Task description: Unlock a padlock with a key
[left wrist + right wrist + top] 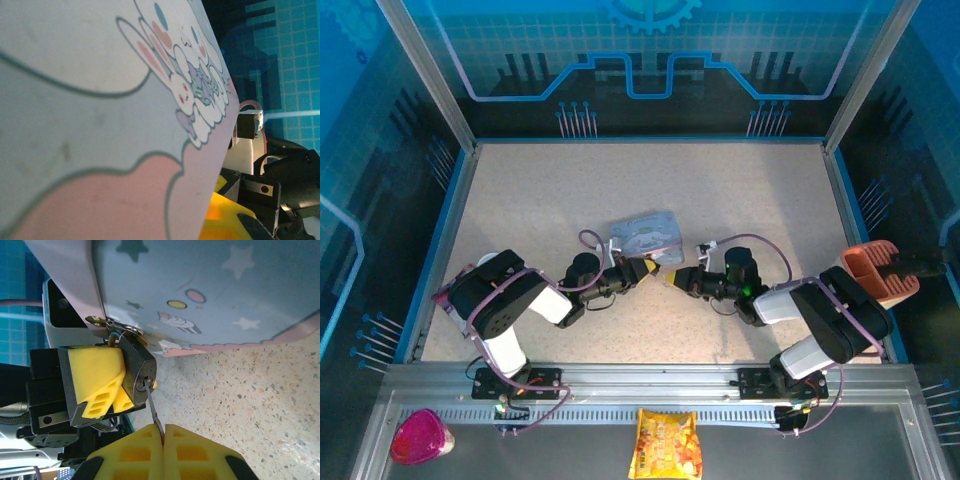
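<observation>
The padlock (136, 365) is a small dark block whose silvery shackle (121, 333) hooks through the hasp of a grey tin (210, 290) with cartoon bunnies on it. My left gripper (649, 270) is shut on the padlock's body, its yellow fingers (94, 371) clamping the side. The thin silvery key (153, 407) has its tip in the keyhole (146, 382). My right gripper (163, 434) is shut on the key's head. In the top view the right gripper (673, 281) meets the left one in front of the tin (645, 236). The left wrist view has the tin's lid (100, 100) very close.
An orange holder (880, 270) stands beyond the table's right edge. A yellow snack bag (667, 445) and a pink cup (420, 437) lie on the near shelf below the arm bases. Metal frame posts and blue walls ring the speckled table (740, 190).
</observation>
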Robot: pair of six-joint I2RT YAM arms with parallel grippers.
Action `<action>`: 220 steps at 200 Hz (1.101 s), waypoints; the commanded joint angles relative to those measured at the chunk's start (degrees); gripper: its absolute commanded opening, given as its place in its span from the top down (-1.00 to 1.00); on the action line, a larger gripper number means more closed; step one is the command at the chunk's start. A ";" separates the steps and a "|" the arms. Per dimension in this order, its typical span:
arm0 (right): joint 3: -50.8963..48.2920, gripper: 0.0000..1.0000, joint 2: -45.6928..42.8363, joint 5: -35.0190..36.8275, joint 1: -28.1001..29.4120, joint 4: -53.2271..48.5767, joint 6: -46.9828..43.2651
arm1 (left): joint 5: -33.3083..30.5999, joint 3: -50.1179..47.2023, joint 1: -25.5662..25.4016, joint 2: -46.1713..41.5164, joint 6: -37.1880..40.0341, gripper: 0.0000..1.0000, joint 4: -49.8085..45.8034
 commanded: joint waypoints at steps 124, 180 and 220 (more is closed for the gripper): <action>2.37 1.00 8.35 0.68 0.70 16.25 4.19 | 4.59 1.18 -1.10 -2.31 -2.71 1.00 6.69; 1.74 1.00 8.50 3.13 2.70 17.40 4.00 | 3.80 1.61 -1.17 -3.59 -2.61 1.00 5.55; 1.75 1.00 7.04 4.52 4.40 15.21 3.34 | 3.51 2.32 -1.13 -3.94 -2.72 1.00 5.42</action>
